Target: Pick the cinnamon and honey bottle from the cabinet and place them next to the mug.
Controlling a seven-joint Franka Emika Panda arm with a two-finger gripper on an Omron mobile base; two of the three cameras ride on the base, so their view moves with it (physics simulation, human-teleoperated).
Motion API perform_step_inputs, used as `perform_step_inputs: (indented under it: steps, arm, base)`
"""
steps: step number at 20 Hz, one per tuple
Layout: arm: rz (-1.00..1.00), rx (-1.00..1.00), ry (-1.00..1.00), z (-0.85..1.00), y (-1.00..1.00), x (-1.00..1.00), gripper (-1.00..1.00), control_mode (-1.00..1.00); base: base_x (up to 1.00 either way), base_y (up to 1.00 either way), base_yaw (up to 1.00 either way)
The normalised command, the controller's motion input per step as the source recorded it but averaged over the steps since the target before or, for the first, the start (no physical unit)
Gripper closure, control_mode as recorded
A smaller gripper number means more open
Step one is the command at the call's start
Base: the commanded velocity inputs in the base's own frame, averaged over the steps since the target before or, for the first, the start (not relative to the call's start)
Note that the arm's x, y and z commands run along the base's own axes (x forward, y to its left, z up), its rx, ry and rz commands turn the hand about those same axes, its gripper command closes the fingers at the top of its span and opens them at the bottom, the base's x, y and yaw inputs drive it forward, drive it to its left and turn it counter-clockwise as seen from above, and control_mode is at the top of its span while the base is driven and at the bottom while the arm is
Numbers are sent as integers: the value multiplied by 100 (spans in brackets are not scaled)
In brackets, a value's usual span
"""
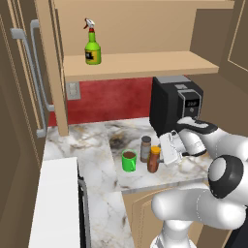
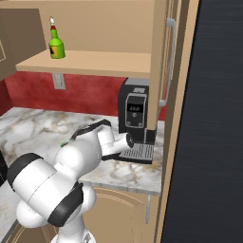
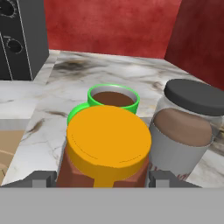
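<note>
With the honey bottle [image 1: 153, 159] standing on the bench [image 1: 97, 145] beside the cinnamon [image 1: 145, 148] and mug [image 1: 129, 160], the fingers [image 3: 43, 178] straddle it, grip uncertain; best release gently and retreat straight, clear of both neighbours

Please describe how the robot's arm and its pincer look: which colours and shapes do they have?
The arm is glossy white, built from rounded, bulbous segments, with dark grey rings at the joints. A black band runs along the top of the wrist. The pincer has a white, blocky body and two small dark grey finger tips. No cables or markings are visible.
</note>
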Motion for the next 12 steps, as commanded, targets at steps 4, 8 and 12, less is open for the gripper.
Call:
perform_step_inputs:
  steps: [4, 8, 12]
  arm:
    - [0, -9, 0, 0, 0, 0, 100, -100]
    - [0, -6, 0, -6, 0, 0, 100, -100]
    - [0, 0, -3, -16, 0, 0, 100, -100]
  base:
    - [0, 0, 0]
    - [0, 0, 0]
    - [0, 0, 0]
